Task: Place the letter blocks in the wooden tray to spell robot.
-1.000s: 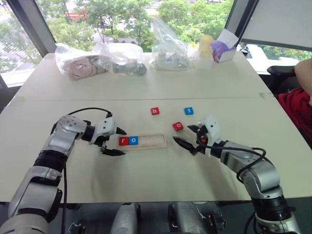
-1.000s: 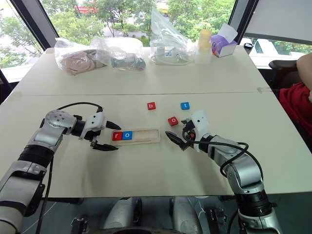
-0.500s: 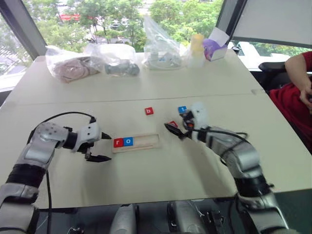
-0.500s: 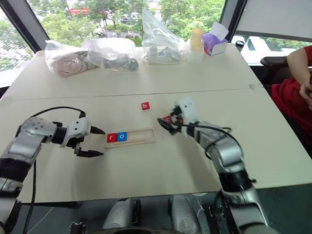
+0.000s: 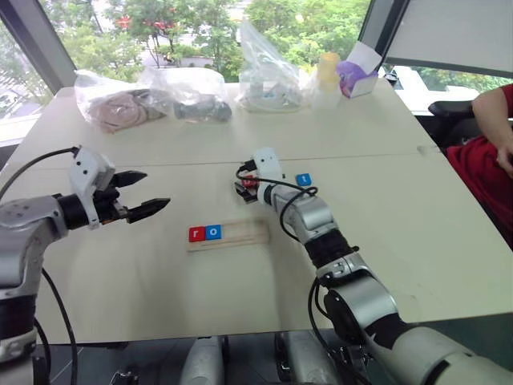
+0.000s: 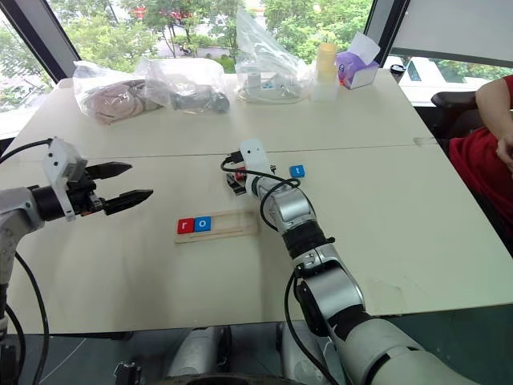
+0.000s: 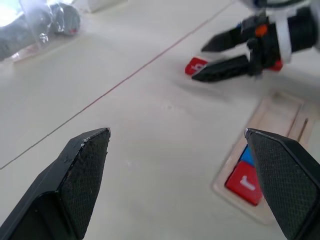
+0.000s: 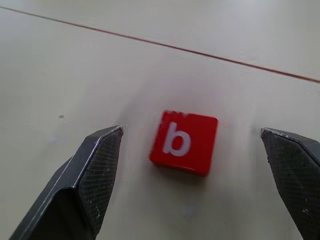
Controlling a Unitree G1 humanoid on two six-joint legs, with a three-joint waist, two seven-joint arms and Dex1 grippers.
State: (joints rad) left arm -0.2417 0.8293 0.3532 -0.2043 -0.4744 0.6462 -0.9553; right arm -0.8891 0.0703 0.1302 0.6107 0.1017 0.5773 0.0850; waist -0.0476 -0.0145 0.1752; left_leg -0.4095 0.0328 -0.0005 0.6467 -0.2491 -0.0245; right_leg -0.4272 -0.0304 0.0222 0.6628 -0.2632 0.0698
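Two letters in, three to go — my right gripper, jaws wide, lines up the b block.
r and o sit in the wooden tray; t block waits at tray's one o'clock — left gripper empty, spread.

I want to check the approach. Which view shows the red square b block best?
The right wrist view: the red square b block lies flat between the open right gripper fingers, letter legible. Left wrist view shows an edge; head views mostly hide it.

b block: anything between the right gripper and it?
Nothing visible. The red b block lies flat on bare table, framed by the open fingers of the right gripper, which is not touching it.
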